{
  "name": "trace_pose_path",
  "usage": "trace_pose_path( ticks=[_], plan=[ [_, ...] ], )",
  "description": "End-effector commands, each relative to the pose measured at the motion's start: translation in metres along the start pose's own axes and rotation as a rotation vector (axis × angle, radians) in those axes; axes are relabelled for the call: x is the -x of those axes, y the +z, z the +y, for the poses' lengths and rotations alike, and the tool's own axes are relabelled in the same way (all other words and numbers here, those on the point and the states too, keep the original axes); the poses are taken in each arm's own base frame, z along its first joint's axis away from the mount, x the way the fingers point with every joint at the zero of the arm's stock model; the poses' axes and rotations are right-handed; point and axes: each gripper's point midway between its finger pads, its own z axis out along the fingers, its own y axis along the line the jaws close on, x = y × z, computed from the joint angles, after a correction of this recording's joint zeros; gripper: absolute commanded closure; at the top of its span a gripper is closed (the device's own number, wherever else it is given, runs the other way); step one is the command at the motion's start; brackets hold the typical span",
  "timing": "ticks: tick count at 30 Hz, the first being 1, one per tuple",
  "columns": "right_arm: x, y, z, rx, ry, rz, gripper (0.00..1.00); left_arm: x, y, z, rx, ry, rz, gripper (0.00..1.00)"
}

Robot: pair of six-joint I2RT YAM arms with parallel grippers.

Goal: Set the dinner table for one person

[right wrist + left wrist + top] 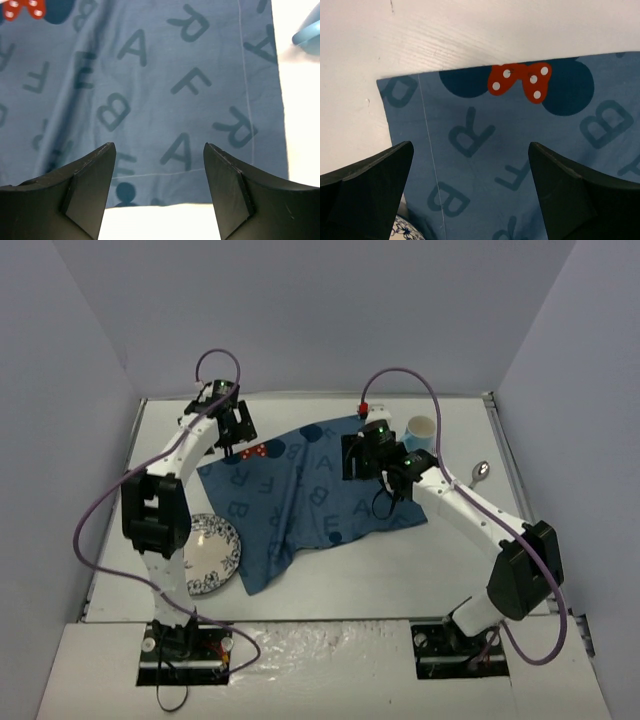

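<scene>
The white dinner table carries a dark blue lettered cloth mat, spread out with its near left corner rumpled. My left gripper hovers open over the mat's far left corner. In the left wrist view the gripper holds nothing, and the mat with a red dotted bow lies below. My right gripper is open above the mat's right half. In the right wrist view the gripper is empty over the mat near its edge.
A blue-patterned plate sits at the near left, partly over the mat's left edge; a sliver of the plate shows in the left wrist view. A light blue cup stands at the back right beside the right arm, with a spoon further right.
</scene>
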Motion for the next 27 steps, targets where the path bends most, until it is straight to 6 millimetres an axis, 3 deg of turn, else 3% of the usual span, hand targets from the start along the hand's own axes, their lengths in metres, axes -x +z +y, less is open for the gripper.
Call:
trace_pose_path(
  ticks=[1, 7, 20, 27],
  plan=[
    [0.003, 0.02, -0.001, 0.032, -0.077, 0.031, 0.32, -0.03, -0.003, 0.018, 0.064, -0.054, 0.023, 0.03],
    [-0.004, 0.031, 0.001, 0.072, -0.09, 0.053, 0.29, -0.061, 0.013, 0.033, 0.107, -0.079, 0.089, 0.03],
    [-0.016, 0.031, 0.01, 0.143, -0.077, 0.061, 0.27, -0.092, 0.049, 0.046, 0.119, -0.074, 0.145, 0.04],
    [-0.012, 0.029, 0.009, 0.142, -0.072, 0.046, 0.27, -0.118, 0.077, 0.041, 0.121, -0.08, 0.237, 0.27]
  ],
)
